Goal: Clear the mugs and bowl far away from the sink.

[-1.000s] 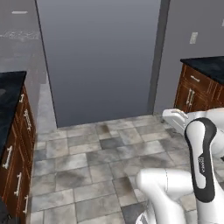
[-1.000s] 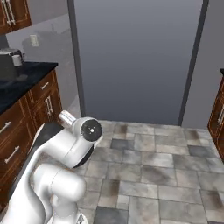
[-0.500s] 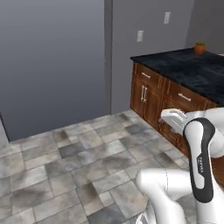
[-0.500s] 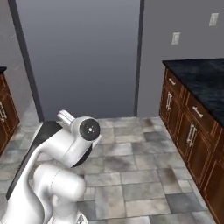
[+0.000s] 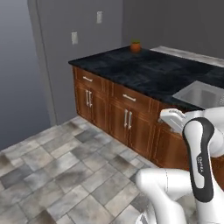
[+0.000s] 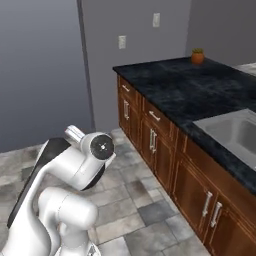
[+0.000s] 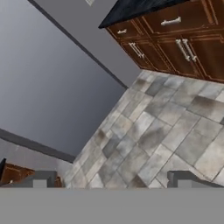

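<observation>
Jaws spread wide, holding nothing | over bare tile floor [image 7: 153, 131] | sink [image 6: 235, 132] at counter [image 5: 144, 72] edge

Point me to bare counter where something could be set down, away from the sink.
The black countertop is bare from its near corner by the wall outlets to the sink. Only a small potted plant sits at the far back edge. No crowded patch shows.

A home kitchen: dark stone counter [image 5: 148, 72] over brown wood cabinets [image 5: 113, 111] at right, steel sink [image 6: 235, 132] inset, grey tiled floor [image 5: 52, 175] lower left.
</observation>
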